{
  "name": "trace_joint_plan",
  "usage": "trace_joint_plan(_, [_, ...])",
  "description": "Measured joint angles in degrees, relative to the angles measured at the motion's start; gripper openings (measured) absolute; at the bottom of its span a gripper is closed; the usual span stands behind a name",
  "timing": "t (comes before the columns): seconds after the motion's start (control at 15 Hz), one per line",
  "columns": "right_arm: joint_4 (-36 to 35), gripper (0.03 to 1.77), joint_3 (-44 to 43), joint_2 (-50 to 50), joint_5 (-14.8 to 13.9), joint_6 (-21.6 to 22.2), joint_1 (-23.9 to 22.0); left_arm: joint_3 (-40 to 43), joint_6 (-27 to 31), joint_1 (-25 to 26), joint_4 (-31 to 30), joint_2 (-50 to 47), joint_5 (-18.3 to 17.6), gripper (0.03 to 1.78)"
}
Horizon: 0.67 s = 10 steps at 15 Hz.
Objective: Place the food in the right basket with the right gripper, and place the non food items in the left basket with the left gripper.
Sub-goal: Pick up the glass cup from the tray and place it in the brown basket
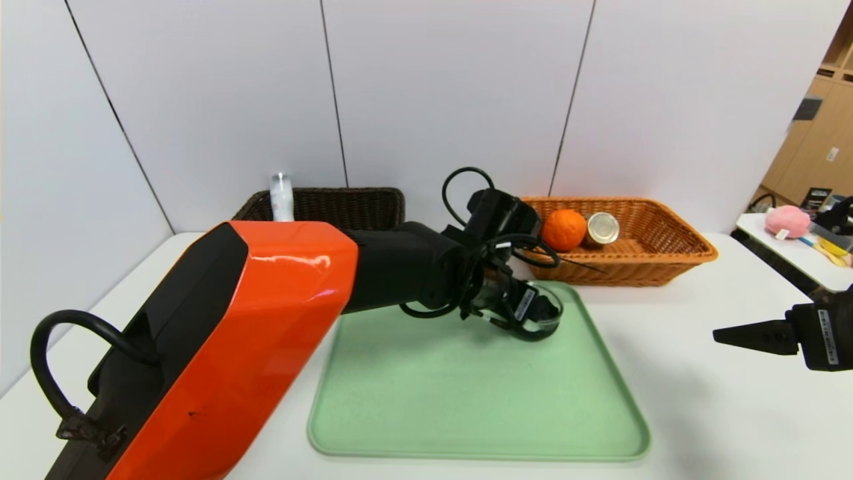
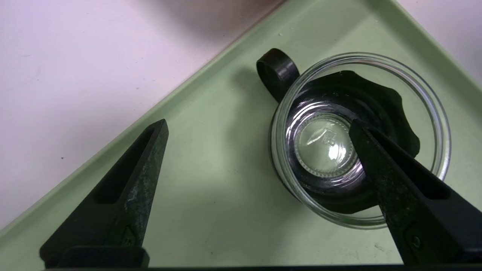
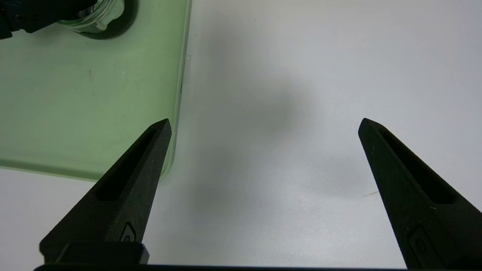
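Now the left hand (image 2: 260,130) gapes over the round clear-rimmed, dark-based glass dish (image 2: 359,139), one finger inside.

Left arm's orange casing fills the near left of the head view, with the black forearm reaching forward and toward the middle, wrist bent down. The left gripper (image 1: 533,313) (image 2: 260,130) has its fingers spread wide apart, tips pointing down. Right gripper (image 1: 726,333) (image 3: 263,122) pokes in low at the far right, pointing toward the middle, fingers also spread wide with nothing between them.
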Motion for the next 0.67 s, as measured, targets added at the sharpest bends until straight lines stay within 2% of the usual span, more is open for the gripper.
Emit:
trace_joint_plan(0.33, [0.05, 1.71, 0.93, -0.71, -0.16, 0.00, 0.67, 0.00, -0.02, -0.02, 0.02, -0.02, -0.11, 1.69])
trace_joint_plan(0.4, [0.02, 1.71, 1.01, -0.77, -0.13, 0.00, 0.67, 0.00, 0.00, 0.00, -0.01, -0.05, -0.11, 1.60])
trace_joint_plan(0.67, [0.05, 1.71, 1.18, -1.38, -0.13, -0.02, 0.72, 0.00, 0.00, 0.00, 0.00, -0.20, -0.09, 0.99])
